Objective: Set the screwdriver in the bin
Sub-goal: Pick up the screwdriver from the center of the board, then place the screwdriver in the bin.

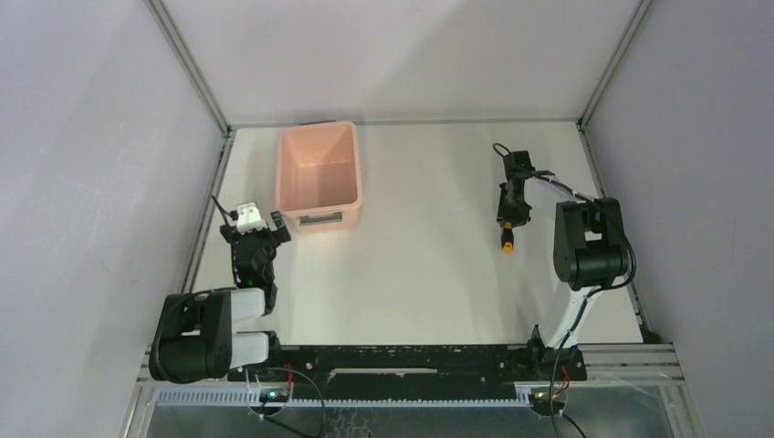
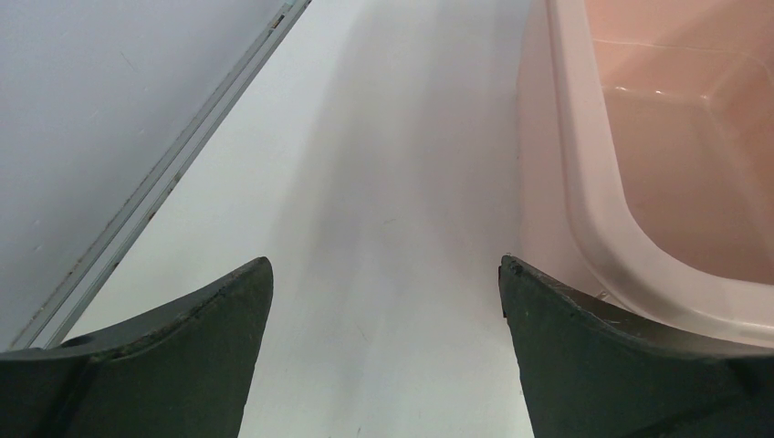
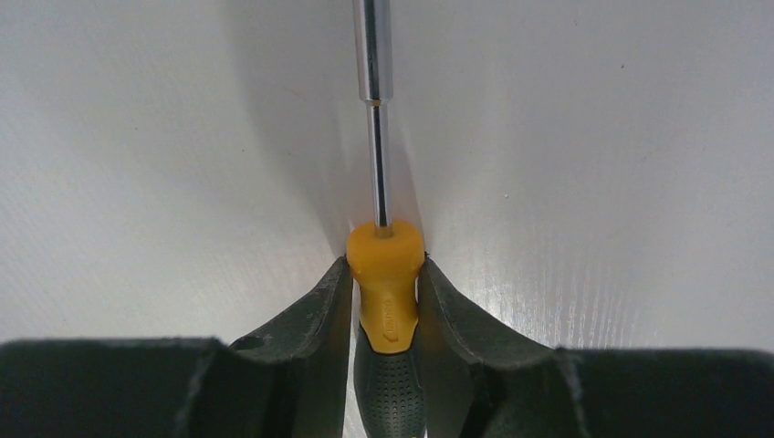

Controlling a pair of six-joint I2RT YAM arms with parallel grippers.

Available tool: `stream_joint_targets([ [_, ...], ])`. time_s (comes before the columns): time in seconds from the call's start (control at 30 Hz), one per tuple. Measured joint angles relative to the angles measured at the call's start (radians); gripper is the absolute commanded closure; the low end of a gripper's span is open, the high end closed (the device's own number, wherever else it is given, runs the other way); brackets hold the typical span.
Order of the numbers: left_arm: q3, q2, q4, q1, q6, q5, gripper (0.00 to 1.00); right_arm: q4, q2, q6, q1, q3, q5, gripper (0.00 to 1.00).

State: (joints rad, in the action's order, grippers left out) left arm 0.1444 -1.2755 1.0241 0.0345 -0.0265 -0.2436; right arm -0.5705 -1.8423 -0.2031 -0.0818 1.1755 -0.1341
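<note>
The right arm rises from its base, folds at the elbow and turns its wrist over so that the right claw points down at the white bench. That claw is clenched on the screwdriver. Both fingers press the sides of the handle where the black grip meets the orange collar. The collar sits just past the fingertips, and the thin metal shaft runs straight on ahead of the claw, in line with it. Whether the tool rests on the bench or hangs just above it cannot be told. The left arm lies folded low, with its forearm stretched forward and the left claw held level. Its jaws are released and stand wide apart, with only bare bench between them. The pink bin stands just beside this claw on its right, its rolled rim close to the right finger. The bin is well apart from the right claw and the screwdriver it grips.
</note>
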Motion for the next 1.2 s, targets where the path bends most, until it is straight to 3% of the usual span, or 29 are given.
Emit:
stream_joint_targets([
  [0.3,0.000,0.000,0.000,0.000,0.000,0.000,0.02,0.005,0.000,-0.001,0.021,0.006,0.074,0.85],
  [0.9,0.000,0.000,0.000,0.000,0.000,0.000,0.02,0.065,0.290,-0.154,0.043,-0.010,0.634,0.89],
  [1.07,0.000,0.000,0.000,0.000,0.000,0.000,0.02,0.069,0.356,-0.245,0.014,0.025,0.684,0.88],
  [1.2,0.000,0.000,0.000,0.000,0.000,0.000,0.02,0.051,0.359,-0.309,-0.051,0.163,0.665,0.88],
])
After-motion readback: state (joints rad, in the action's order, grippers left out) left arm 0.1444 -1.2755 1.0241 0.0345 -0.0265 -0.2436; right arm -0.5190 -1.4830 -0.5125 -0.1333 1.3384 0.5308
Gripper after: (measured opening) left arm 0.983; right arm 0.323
